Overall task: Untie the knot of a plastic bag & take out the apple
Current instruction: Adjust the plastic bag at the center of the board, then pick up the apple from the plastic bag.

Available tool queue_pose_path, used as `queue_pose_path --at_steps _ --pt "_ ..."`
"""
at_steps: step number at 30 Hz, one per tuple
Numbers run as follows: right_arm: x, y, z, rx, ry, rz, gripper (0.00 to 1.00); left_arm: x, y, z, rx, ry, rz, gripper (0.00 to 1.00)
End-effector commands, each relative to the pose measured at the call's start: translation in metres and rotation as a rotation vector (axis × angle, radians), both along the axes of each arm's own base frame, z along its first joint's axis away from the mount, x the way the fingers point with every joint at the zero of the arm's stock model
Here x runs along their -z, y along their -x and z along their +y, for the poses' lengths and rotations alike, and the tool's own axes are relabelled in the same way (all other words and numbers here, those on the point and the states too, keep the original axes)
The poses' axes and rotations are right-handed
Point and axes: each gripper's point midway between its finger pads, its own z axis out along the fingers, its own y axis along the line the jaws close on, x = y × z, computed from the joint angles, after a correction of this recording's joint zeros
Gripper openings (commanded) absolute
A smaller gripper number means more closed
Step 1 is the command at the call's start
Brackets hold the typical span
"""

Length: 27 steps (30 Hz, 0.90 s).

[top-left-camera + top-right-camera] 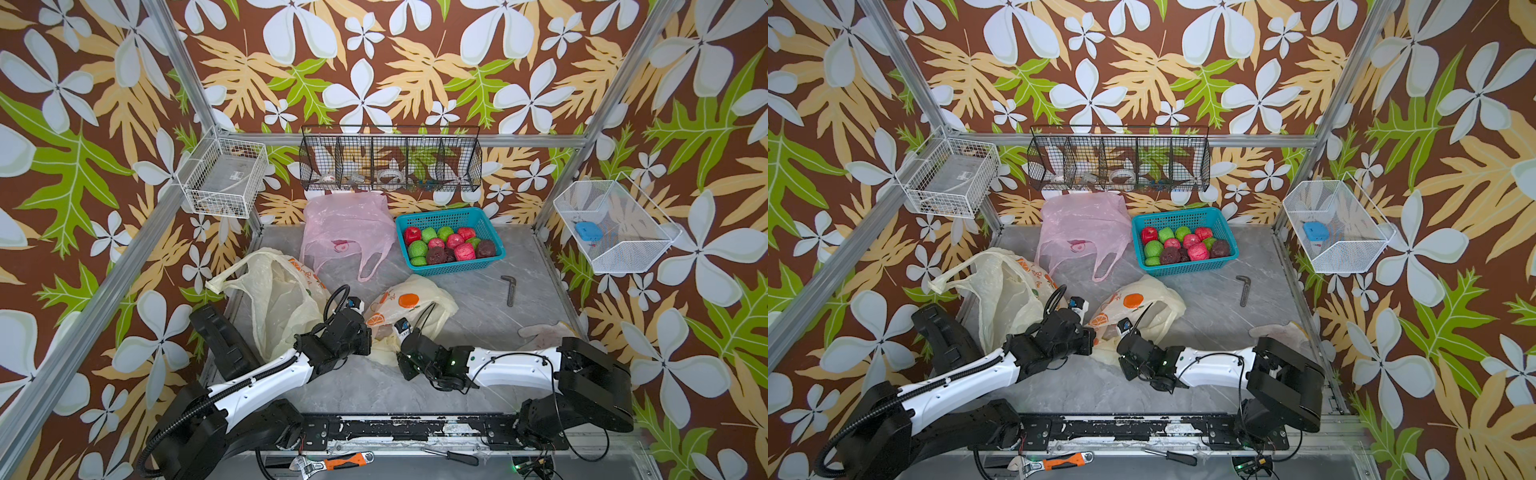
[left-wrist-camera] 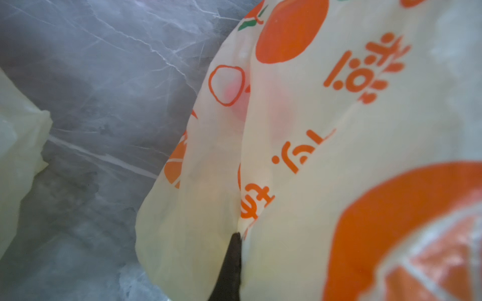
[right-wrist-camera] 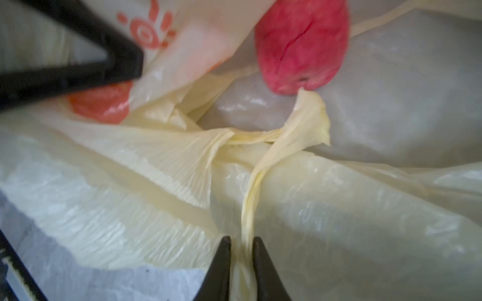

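— Yellowish plastic in the right jaws?
— Yes, they're nipped narrow on a twisted strand (image 3: pixel 247 208) of the bag (image 1: pixel 409 305). The left jaws are closed on a fold of it.
— The apple (image 3: pixel 302 44)?
— Red, inside the bag, which lies on the worktop (image 1: pixel 478 324).
— Arms?
— The left arm (image 1: pixel 266 374) slants in; the right arm (image 1: pixel 507 365) lies low and level, wrists facing across the bag.

I log a grey marble table (image 1: pixel 478 324). Frame centre: printed bag (image 1: pixel 409 301). Upper centre: pink bag (image 1: pixel 345 224), blue basket (image 1: pixel 457 267).
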Motion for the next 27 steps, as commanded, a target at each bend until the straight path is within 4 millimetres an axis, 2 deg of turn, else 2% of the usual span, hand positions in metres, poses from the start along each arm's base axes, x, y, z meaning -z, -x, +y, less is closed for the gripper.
queue_pose_path --at_steps 1,3,5,9,12,14,18,22,27 --pt "0.003 0.012 0.004 0.003 -0.004 0.027 0.18 0.001 0.001 0.003 -0.003 -0.012 -0.009 0.00" --pt "-0.003 0.013 0.005 0.002 -0.007 0.020 0.19 0.002 0.002 0.004 -0.006 -0.013 -0.002 0.00" --pt "-0.019 0.009 0.005 0.008 -0.029 -0.005 0.21 0.001 0.002 0.004 -0.014 -0.008 -0.002 0.00" --pt "-0.050 0.005 0.006 0.005 -0.064 -0.050 0.37 -0.005 0.001 0.005 -0.028 0.003 -0.004 0.00" --pt "-0.067 0.004 0.009 -0.006 -0.065 -0.066 0.40 -0.009 0.001 0.004 -0.031 0.013 -0.003 0.00" --pt "-0.075 0.000 0.012 -0.013 -0.072 -0.089 0.38 -0.011 0.001 0.002 -0.028 0.025 -0.004 0.00" --pt "-0.082 -0.024 0.014 0.024 -0.050 -0.127 0.20 -0.012 0.003 -0.002 -0.009 0.042 0.009 0.00" --pt "-0.089 -0.055 0.017 0.064 -0.050 -0.201 0.15 -0.011 0.009 -0.007 0.016 0.060 0.040 0.00" --pt "-0.081 -0.082 0.026 0.037 -0.040 -0.243 0.12 -0.015 0.012 -0.012 0.037 0.073 0.063 0.00"
